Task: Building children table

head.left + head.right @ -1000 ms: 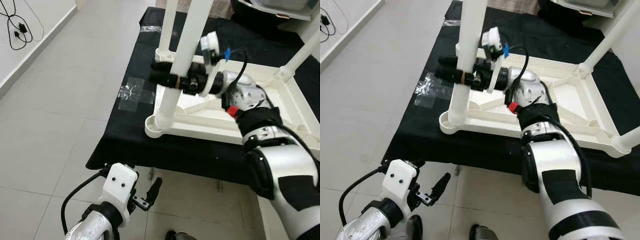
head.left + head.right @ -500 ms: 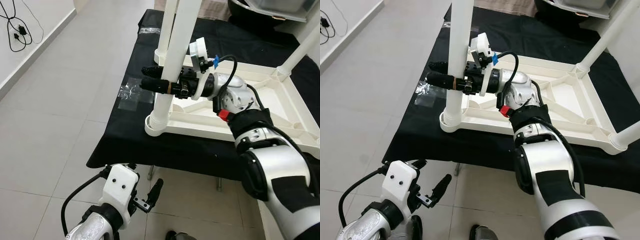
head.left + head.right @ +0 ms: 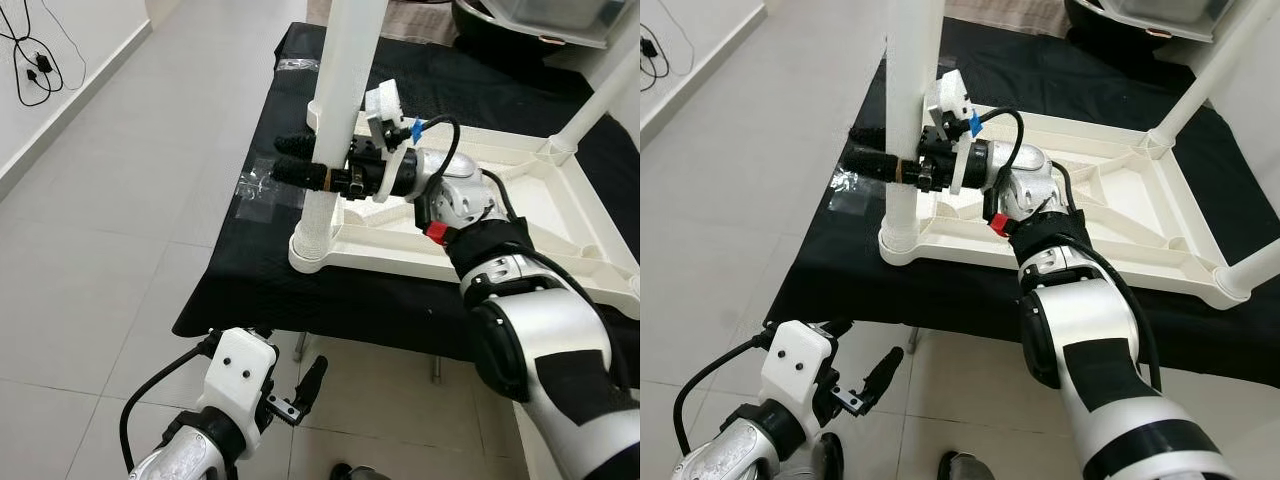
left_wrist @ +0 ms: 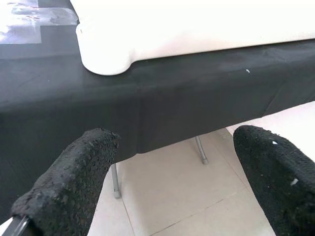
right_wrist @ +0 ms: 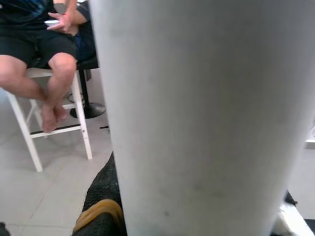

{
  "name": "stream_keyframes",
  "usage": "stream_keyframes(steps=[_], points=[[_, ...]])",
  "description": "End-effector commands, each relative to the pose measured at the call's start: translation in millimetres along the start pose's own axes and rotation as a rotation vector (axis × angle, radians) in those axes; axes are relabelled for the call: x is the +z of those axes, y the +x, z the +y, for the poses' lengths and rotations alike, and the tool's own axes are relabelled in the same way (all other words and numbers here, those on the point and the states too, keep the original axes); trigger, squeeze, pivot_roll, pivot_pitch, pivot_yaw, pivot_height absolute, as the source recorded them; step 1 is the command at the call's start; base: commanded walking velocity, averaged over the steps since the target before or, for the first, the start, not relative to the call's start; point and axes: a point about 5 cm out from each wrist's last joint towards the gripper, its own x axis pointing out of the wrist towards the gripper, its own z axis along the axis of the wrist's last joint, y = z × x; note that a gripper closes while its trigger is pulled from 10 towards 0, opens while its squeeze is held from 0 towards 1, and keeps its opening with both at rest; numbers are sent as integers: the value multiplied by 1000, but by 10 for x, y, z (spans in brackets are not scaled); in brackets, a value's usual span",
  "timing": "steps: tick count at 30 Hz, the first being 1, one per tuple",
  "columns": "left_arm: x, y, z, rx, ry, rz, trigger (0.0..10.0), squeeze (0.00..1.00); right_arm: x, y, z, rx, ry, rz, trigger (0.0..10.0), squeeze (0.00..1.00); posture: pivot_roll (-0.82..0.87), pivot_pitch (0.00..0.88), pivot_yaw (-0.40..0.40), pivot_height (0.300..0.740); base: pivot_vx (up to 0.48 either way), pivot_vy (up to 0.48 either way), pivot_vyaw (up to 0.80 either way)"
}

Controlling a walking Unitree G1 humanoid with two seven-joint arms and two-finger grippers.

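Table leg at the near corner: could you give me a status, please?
Right end effector clamped on table leg, upright in tabletop corner socket. Left end effector open, idle below.

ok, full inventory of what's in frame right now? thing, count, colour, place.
Table top: one, white, upside down on the black cloth.
Table legs: three, white, upright at the corners; the near-left leg is in the right hand's grip.
Cloth: one, black, draped over the work surface.
Tape patch: one, clear, on the cloth left of the table top.
Cable: one, black, hanging on the far-left wall.
Stool: one, white, with a seated person on it.
Right hand: black fingers either side of the near-left leg.
Left hand: open, low in front of the cloth's edge.
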Motion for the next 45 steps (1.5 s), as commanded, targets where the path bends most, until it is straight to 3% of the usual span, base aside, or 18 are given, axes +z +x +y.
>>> stream_keyframes(steps=[1, 11, 23, 28, 36, 42, 43, 45], points=[[-17, -31, -14, -6, 3, 19, 10000, 0, -137, 0, 56, 42, 52, 24, 10000, 0, 158, 226, -154, 740, 0, 0, 0], [30, -67, -51, -11, -1, 18, 10000, 0, -159, 154, 118, 134, 100, -31, 10000, 0, 181, 259, -169, 740, 0, 0, 0], [134, -154, -10, 10, 13, 11, 10000, 0, -159, 285, 168, 216, 46, 41, 10000, 0, 218, 301, -175, 740, 0, 0, 0], [137, -127, 3, 12, 14, 11, 10000, 0, -248, 272, 136, 102, 67, 61, 10000, 0, 215, 301, -170, 740, 0, 0, 0], [137, -65, 154, 61, 45, -1, 10000, 0, -532, 74, 57, -222, 112, 151, 10000, 0, 180, 249, -151, 740, 0, 0, 0], [133, -17, 200, 66, 52, -7, 10000, 0, -596, -5, 21, -366, 117, 156, 10000, 0, 175, 236, -151, 740, 0, 0, 0], [137, 24, 227, 63, 63, -14, 10000, 0, -649, -46, 0, -499, 134, 141, 10000, 0, 166, 213, -144, 740, 0, 0, 0], [139, 39, 236, 61, 69, -17, 10000, 0, -667, -65, -11, -552, 146, 138, 10000, 0, 166, 213, -144, 740, 0, 0, 0]])
